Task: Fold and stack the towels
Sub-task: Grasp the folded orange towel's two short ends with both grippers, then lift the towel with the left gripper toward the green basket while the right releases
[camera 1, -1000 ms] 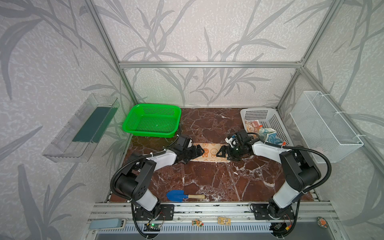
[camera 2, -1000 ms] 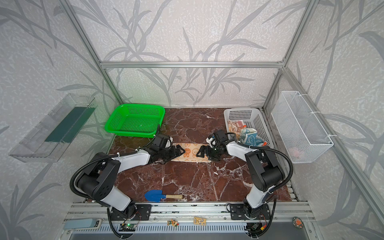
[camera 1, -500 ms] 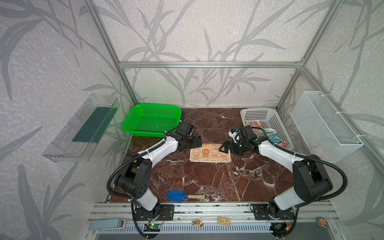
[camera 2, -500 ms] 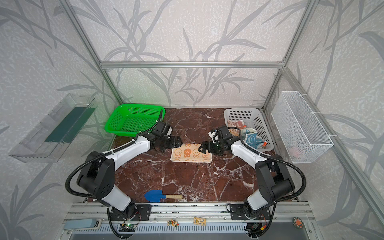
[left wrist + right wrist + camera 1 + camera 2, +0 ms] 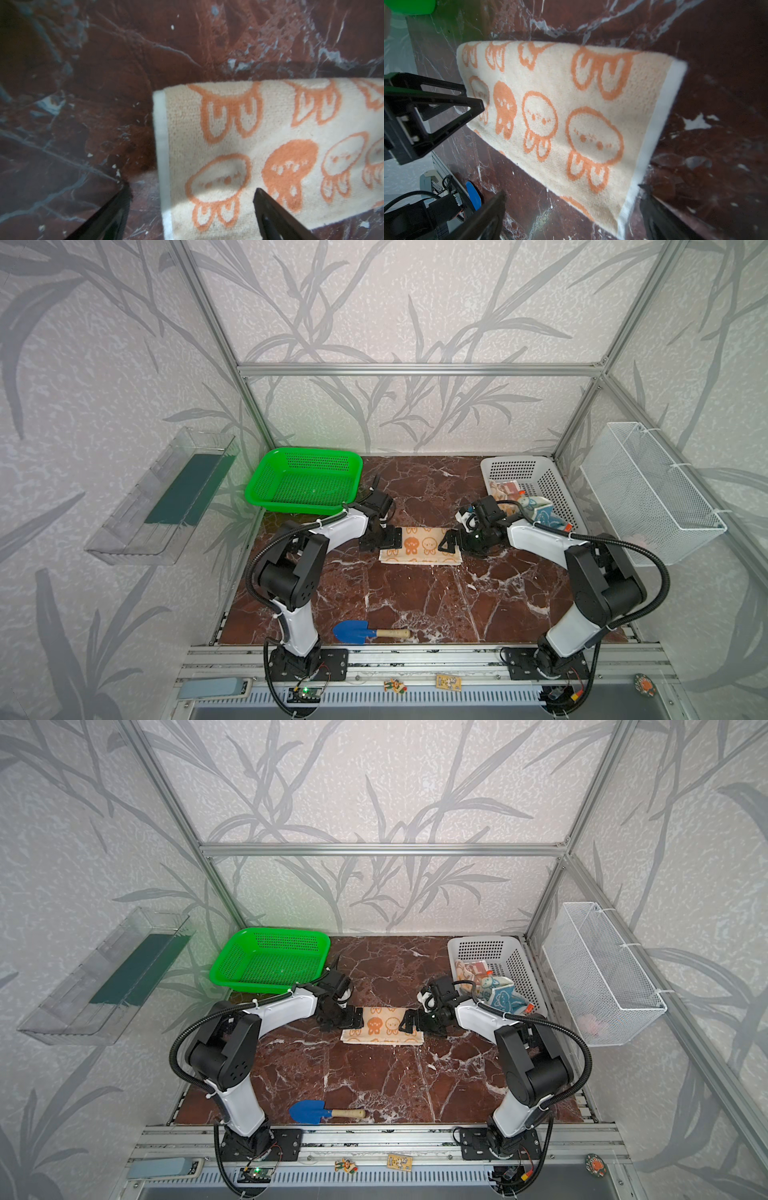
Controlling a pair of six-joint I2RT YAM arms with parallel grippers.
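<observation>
We see 2 arms, white shells w/ black joints: left arm (image 5: pixel 332 526), right arm (image 5: pixel 536 537). Each has a chunky black elbow housing w/ small round holes. A black corrugated hose (image 5: pixel 248 572) loops alongside, tied on w/ white zip ties. Each stands on a black base plate (image 5: pixel 336 664). On the left gripper (image 5: pixel 388 540) the fingers (image 5: pixel 446 98) are black triangular frames w/ open cut-outs.

Marble table (image 5: pixel 415 597): towel (image 5: pixel 419 548), green basket (image 5: pixel 307 485), white basket (image 5: pixel 515 468), trowel (image 5: pixel 351 631).
</observation>
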